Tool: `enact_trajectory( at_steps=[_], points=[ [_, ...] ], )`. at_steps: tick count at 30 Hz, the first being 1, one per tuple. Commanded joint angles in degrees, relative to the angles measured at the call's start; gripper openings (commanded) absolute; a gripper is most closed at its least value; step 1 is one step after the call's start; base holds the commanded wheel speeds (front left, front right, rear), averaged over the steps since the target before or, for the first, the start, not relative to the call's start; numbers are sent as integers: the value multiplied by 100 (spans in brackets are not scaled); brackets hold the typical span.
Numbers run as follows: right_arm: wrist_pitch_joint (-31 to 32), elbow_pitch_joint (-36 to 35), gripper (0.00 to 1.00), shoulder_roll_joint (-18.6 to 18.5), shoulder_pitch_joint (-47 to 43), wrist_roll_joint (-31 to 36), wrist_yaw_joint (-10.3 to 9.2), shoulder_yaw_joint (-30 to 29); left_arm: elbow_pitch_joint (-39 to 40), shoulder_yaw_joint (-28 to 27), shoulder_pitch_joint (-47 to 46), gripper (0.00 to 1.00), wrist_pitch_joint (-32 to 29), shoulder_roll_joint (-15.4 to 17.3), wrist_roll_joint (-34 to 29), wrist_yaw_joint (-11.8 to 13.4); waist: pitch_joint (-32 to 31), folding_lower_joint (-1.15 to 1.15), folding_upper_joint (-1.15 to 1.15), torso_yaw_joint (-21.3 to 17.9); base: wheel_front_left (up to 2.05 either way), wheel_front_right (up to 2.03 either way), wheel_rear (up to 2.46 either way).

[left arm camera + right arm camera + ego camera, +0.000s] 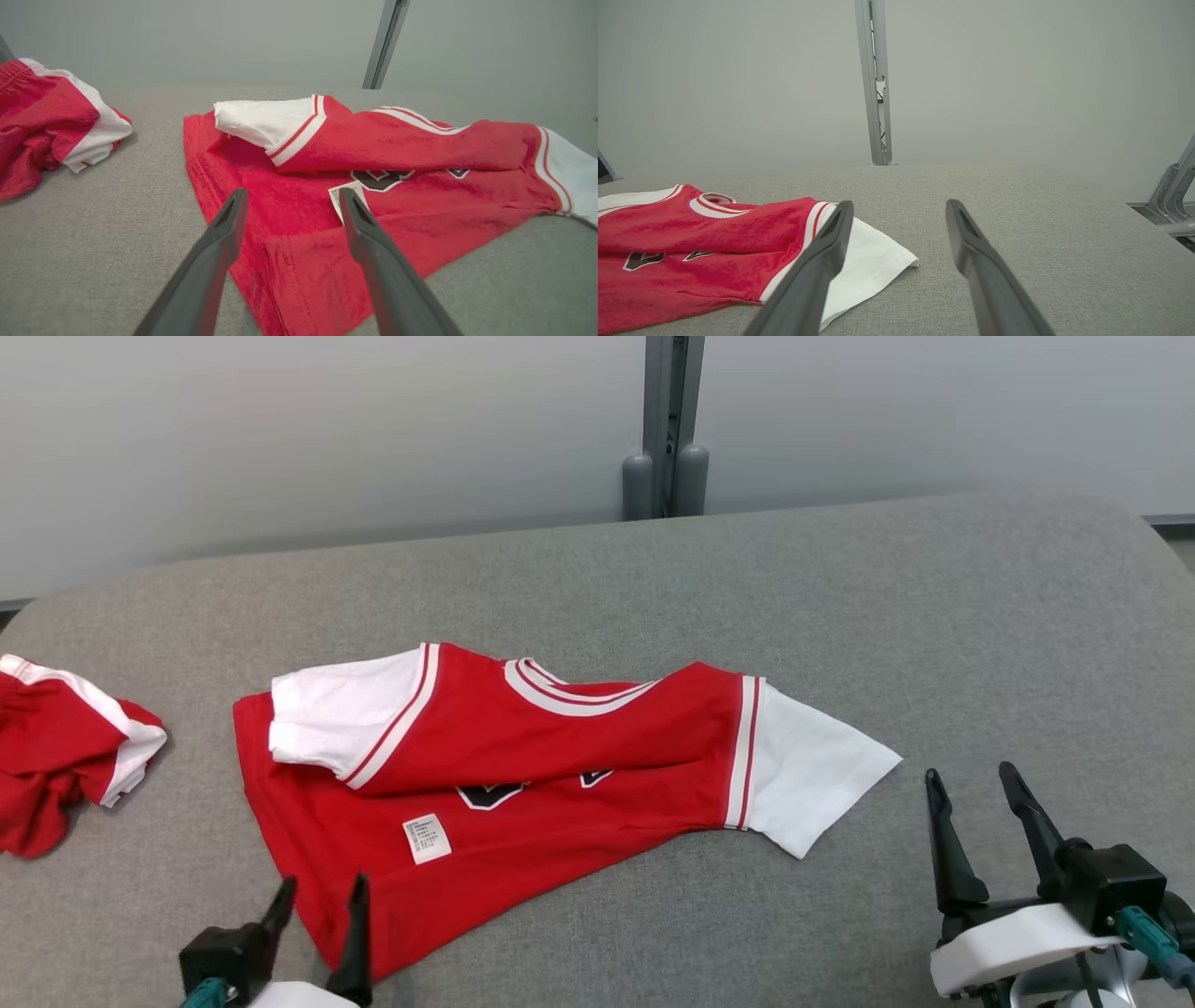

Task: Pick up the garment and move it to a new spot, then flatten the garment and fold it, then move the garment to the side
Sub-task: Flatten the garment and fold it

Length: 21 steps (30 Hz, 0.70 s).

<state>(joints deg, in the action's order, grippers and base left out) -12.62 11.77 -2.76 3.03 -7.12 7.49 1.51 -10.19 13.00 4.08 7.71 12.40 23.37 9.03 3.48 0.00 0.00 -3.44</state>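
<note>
While the left end effector (324,880) and the right end effector (969,772) both stand released, grasping nothing, the red garment (560,747) lies half folded on the grey bench (840,597) between them. Just ahead of the left end effector is the garment's bottom corner. One finger is over bare bench and the other over red cloth, with the white label (427,838) just beyond that fingertip. The fingers do not touch the fabric. Ahead and to the left of the right end effector lies the garment's white sleeve (812,775), near but apart from it. Well to the left of the left end effector sits a crumpled red-and-white cloth (56,756).
</note>
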Motion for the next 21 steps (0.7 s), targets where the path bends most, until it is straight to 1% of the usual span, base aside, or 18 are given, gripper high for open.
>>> enact_trajectory(
  at_steps=[1,6,11,14,15,16,17,21],
  points=[
    [-3,-32,100,-28,82,-32,1,1,-75,28,-132,100,-108,-3,61,-49,101,0,0,5,0,0,0],
    [-39,3,100,-28,161,-39,1,34,-500,144,-361,100,-474,-68,199,-162,296,0,0,-3,0,0,0],
    [-60,28,100,-28,245,-40,1,47,-896,108,-588,100,-538,-107,296,-150,465,0,0,-42,0,0,0],
    [-75,46,100,-28,283,-30,1,18,-1002,118,-701,100,-475,-111,313,-192,533,0,0,-53,0,0,0],
    [-79,47,100,-27,297,-26,1,6,-1025,117,-724,84,-457,-115,307,-202,560,0,0,-52,0,0,0],
    [-88,44,100,-27,314,-26,1,-1,-1051,116,-740,35,-446,-118,320,-220,585,0,0,-49,0,0,0],
    [-96,42,100,-27,330,-25,1,-8,-1081,125,-753,0,-437,-114,328,-234,613,0,0,-45,0,0,0],
    [-114,60,100,-28,370,-25,1,-15,-1114,101,-888,0,-253,-81,269,-204,683,0,0,-27,0,0,0]
  ],
)
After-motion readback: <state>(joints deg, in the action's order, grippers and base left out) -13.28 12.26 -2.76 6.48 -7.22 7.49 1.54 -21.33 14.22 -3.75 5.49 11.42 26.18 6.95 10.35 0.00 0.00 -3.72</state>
